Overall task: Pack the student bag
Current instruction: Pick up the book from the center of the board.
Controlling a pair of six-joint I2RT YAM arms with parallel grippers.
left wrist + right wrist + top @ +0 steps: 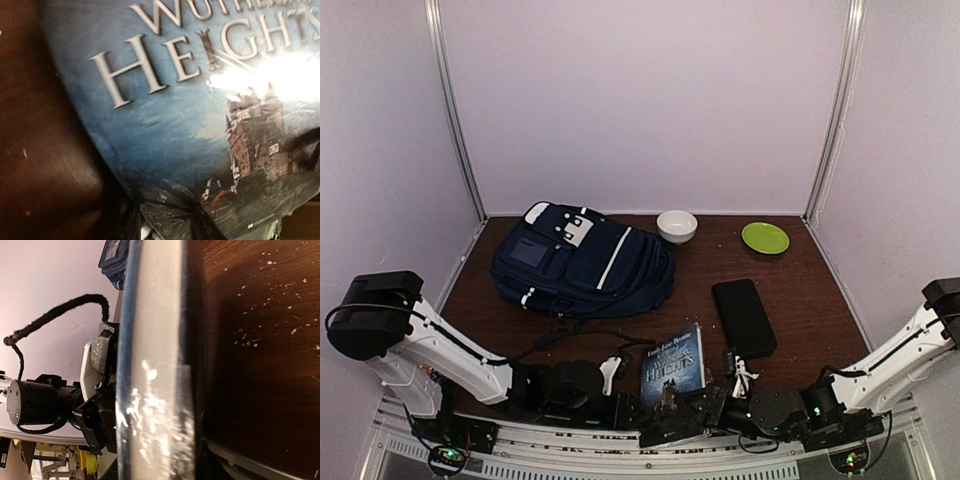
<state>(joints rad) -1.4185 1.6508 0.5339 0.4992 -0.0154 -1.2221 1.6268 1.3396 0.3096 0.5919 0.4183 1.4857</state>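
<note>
The student bag (582, 262), navy with white stripes, lies flat at the back left; its top also shows in the right wrist view (116, 260). A blue "Wuthering Heights" book (672, 368) in clear wrap sits at the near edge between both grippers. My left gripper (632, 395) holds its near left corner. There one dark finger (200, 222) presses the wrinkled cover (190, 125) and the other (131, 225) sits at the spine. My right gripper (718, 392) is at the near right corner. The book's page edge (155, 340) runs between its jaws and hides the fingers.
A flat black case (743, 317) lies right of the book. A white bowl (677, 226) and a green plate (765, 238) stand at the back. White booth walls enclose the brown table (820, 300). The bag's dark strap (570, 340) trails toward the left arm.
</note>
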